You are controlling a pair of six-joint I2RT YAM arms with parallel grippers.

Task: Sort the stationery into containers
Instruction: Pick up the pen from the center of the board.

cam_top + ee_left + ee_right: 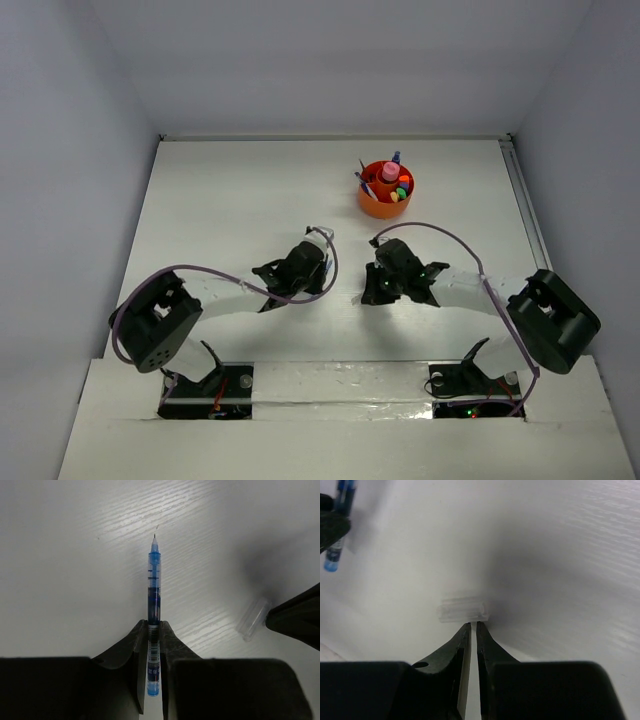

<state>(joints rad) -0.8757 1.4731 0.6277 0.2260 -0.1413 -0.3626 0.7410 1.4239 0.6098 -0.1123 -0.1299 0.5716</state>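
The left claw (154, 652) is clenched on a blue pen (154, 592), tip pointing straight ahead over bare white table (230, 200). The right claw (472, 630) nearly closed, grips nothing; a clear cap (462, 610) lies crosswise at its tips. The orange tub (385, 190) stands well apart.

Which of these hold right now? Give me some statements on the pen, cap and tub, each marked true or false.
1. The left claw is shut on the blue pen. True.
2. The pen's clear cap is still on its tip. False: it lies loose on the table.
3. The right claw grips the cap. False: its fingers are nearly shut just short of it.
4. The orange tub already holds stationery. True.
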